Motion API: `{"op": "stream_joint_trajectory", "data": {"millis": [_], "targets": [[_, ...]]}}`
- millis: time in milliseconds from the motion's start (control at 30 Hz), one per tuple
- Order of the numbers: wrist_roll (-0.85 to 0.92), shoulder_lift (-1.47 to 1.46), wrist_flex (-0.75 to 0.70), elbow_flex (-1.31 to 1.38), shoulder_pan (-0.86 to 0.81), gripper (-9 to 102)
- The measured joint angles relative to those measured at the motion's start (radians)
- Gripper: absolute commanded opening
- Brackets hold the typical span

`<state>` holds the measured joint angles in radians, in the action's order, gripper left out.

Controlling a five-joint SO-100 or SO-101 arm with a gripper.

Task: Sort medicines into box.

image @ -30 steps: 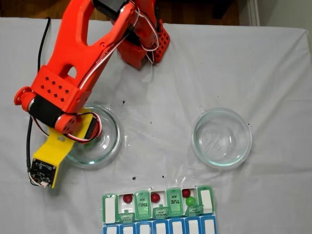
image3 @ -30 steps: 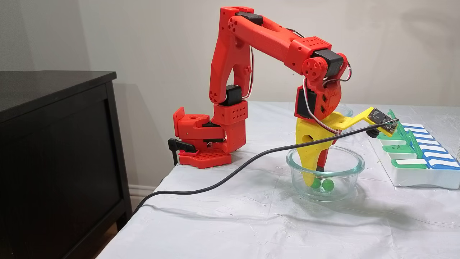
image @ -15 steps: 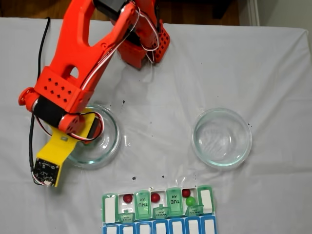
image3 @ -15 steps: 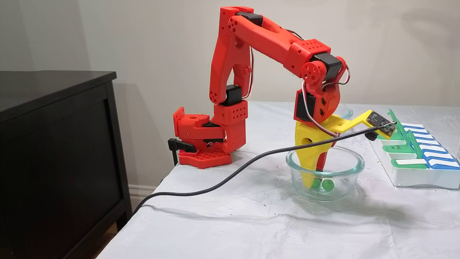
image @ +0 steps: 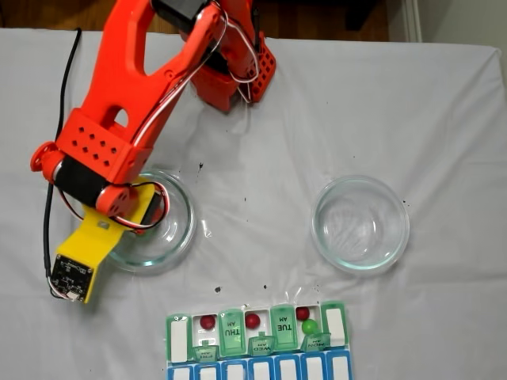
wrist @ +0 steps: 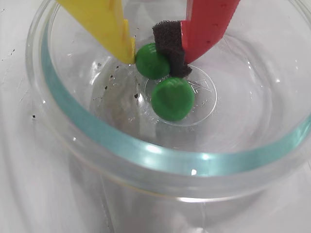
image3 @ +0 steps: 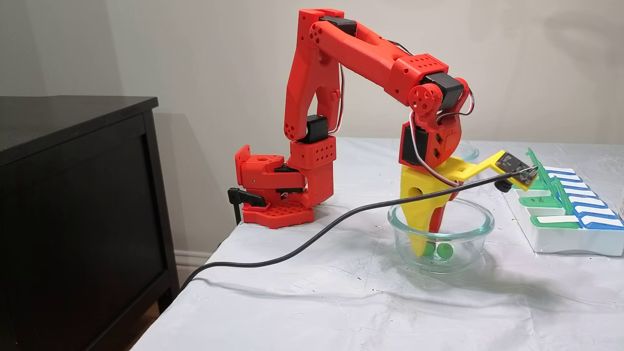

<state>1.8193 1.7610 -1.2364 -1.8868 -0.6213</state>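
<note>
The green medicine ball [wrist: 152,61] sits on the floor of the glass dish [wrist: 73,131], pinched by the gripper [wrist: 154,59] between yellow tip and foam pad; probably light, hard and slippery, it is best squeezed across its middle.

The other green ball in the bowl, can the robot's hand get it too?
Probably not right now: the hand is pinching one green ball. The other green ball lies uncovered beside it in the bowl, reachable once the hand is free.

arm [image3: 370,51]: arched forward, wrist down | hand [wrist: 154,60]: tips low, fingers pinched narrow on small ball
</note>
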Motion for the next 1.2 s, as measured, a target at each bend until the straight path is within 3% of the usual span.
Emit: {"op": "stream_joint_trajectory", "data": {"millis": [300,633,800,1000,1200], "targets": [[-0.074,0.101,-0.104,-0.021,0.048,0],[-0.462,0.308,-0.095,0.029,0.190,0],[-0.726,0.431,0.058,0.011,0.319,0],[-1.045,0.503,0.408,-0.195,0.500,0],[-1.175,0.502,0.589,-0.275,0.615,0]]}}
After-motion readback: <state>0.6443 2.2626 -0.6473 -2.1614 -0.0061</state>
